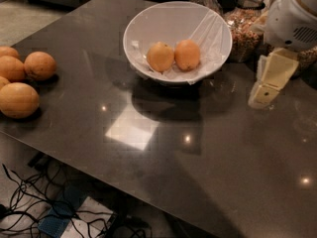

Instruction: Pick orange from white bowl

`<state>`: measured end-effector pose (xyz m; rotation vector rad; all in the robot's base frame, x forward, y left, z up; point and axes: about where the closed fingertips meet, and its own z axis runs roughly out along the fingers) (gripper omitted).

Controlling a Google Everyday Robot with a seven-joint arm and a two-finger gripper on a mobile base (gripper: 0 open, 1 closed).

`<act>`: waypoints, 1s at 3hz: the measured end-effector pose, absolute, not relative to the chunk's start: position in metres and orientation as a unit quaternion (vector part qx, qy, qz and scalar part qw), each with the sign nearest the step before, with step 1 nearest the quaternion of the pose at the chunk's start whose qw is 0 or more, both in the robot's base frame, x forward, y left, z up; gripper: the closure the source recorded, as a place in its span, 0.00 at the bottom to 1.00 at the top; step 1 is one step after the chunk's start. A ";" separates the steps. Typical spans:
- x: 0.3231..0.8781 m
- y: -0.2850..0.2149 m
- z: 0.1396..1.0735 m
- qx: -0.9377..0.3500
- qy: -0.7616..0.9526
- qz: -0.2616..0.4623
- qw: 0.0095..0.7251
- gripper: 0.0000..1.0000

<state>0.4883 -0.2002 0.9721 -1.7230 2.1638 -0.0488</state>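
The white bowl (148,24) with a crinkled thin white lining stands at the back middle of the dark table. Two fruits lie side by side in it. The orange (187,54) is the deeper reddish-orange one on the right. A paler yellow-orange fruit with a small nub (160,57) touches it on the left. My gripper (265,90), cream-coloured, hangs from the white arm (292,16) to the right of the bowl, well above the tabletop and apart from the bowl's rim. It holds nothing that I can see.
Several larger pale oranges (22,78) lie grouped at the table's left edge. Glass jars with grain-like filling (245,31) stand behind the gripper at the back right. Cables (54,207) lie on the floor below the table's front edge.
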 end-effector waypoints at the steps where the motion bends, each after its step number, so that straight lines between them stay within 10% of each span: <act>1: 0.560 -0.174 0.985 -0.629 0.738 0.002 0.243 0.00; 3: 0.590 -0.161 0.981 -0.636 0.724 -0.007 0.266 0.00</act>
